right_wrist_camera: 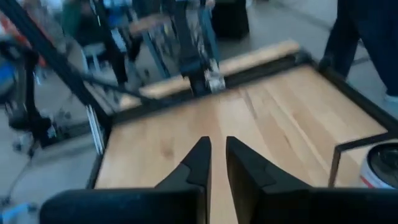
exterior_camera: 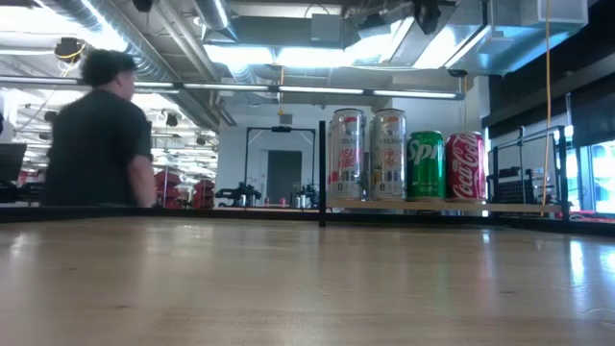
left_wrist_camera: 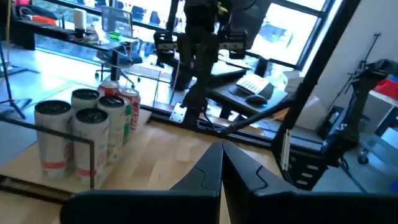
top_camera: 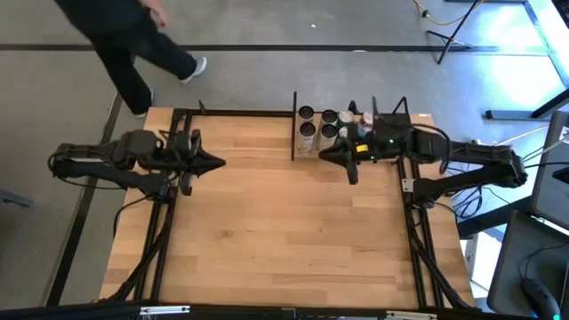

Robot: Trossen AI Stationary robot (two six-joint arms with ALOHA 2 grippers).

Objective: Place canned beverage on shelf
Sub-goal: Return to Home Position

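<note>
Cans stand upright in a tight group on the shelf, at about 1 o'clock on the bench. The low view shows two tall red-white cans side by side, then a green can and a red can toward 3 o'clock. None looks tilted, so the placing seems done and what remains is a clean retreat.

The right claw lies just beside the group, on its 6 o'clock side, pointing toward 9 o'clock. Its fingers are parted by only a narrow gap and grip nothing. The left claw waits at 9 o'clock on the bench, tips pressed together and empty.

To go home well, the right arm should first draw away toward 5 o'clock, off the cans, before it folds or swings. Turning while this near could clip the nearest can or the shelf's black rod. Keeping the fingers narrow leaves less to catch. It should move slowly at the start and faster once well apart. A person is on the floor past the 11 o'clock corner, away from both arms.
</note>
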